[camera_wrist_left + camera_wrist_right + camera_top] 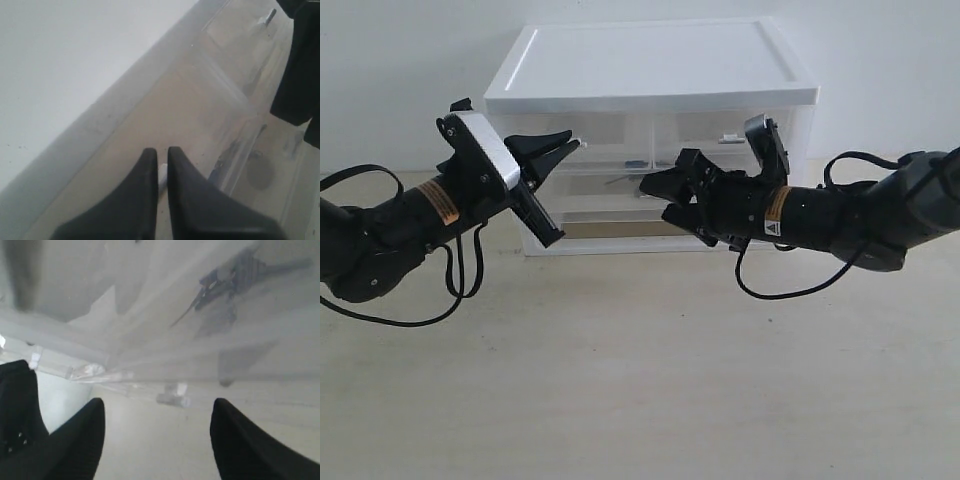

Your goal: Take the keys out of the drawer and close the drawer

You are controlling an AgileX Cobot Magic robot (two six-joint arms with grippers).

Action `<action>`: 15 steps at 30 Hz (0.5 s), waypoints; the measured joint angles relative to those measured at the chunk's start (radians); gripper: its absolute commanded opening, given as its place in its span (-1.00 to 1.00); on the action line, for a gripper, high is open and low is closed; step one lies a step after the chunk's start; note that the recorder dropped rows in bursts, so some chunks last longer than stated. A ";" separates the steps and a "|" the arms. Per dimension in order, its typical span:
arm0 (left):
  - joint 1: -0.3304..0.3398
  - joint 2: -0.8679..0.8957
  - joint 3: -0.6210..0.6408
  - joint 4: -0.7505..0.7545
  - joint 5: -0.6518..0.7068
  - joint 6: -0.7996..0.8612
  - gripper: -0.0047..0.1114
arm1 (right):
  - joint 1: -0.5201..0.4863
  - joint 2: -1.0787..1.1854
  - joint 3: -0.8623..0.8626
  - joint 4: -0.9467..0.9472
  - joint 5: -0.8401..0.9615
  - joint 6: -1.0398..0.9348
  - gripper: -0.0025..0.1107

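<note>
**Just short of the tab handle (172, 396), keys (222, 287) inside the drawer (585, 195)**

Right tool (157, 406) is spread wide. Its fingers sit either side of the small white tab without touching it, probably lined up to pull the drawer out. Left tool (161, 152) has its fingers drawn almost together around a sliver of white, and I cannot tell if it pinches that. It hangs by the left front of the cabinet (650, 65), perhaps to steady it. The cabinet stands midway along the far edge of the surface (640, 380). The keys show as a blurred grey-blue bunch beside a dark oval fob (260, 172), seen through cloudy clear plastic.
</note>
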 measured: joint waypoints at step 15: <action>0.000 0.000 -0.002 0.000 0.002 0.000 -0.84 | 0.010 0.020 -0.027 0.034 0.043 -0.004 -0.28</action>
